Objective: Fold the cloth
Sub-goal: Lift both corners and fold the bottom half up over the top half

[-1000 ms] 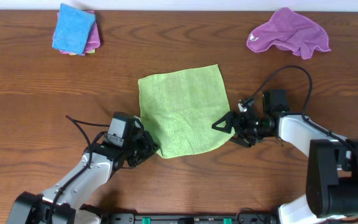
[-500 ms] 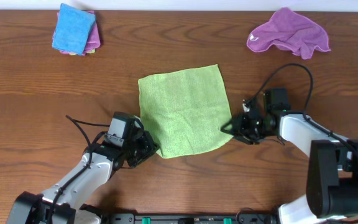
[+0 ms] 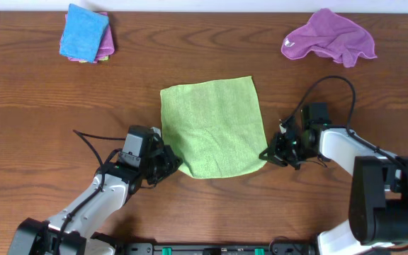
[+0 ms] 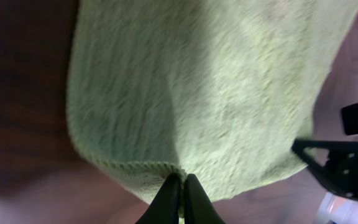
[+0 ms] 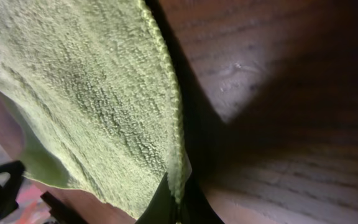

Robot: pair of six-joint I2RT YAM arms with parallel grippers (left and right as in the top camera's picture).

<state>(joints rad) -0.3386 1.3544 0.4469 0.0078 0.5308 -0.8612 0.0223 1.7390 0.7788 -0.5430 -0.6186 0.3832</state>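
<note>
Two claws, both clenched on fabric. The left gripper [image 4: 183, 183] has its jaws pinched tight on the hem of the cloth [image 3: 211, 127] at the near left corner. The right gripper [image 5: 174, 190] is nipped down on the near right corner the same way, with the stitched edge running right into its tips. Both wrist views show only a thin bit of fabric between the tips, so these are edge pinches, not bunched handfuls.

Moving out from there: the cloth lies spread flat in the middle of the table [image 3: 48, 106], roughly square and a bit rotated, with its far edge free. No folds in it yet, so I'd say the fold is just about to start.

Handling-wise, my guess is it's fuzzy microfibre, so super light and totally floppy. It'll likely sag between the two corners once they lift, and the nap will probably drag a little on the wood rather than slide clean. Nothing fragile here. The surface looks grippy, so a corner pinch should hold, but with so little fabric in the jaws a jerk could pull it out. Corners are the right place to grab imo: carry both over to the far edge together, level, so the crease comes out straight.

The purple cloth [image 3: 329, 37] and blue cloth [image 3: 83, 32] sit at the far corners, well apart from all this.
</note>
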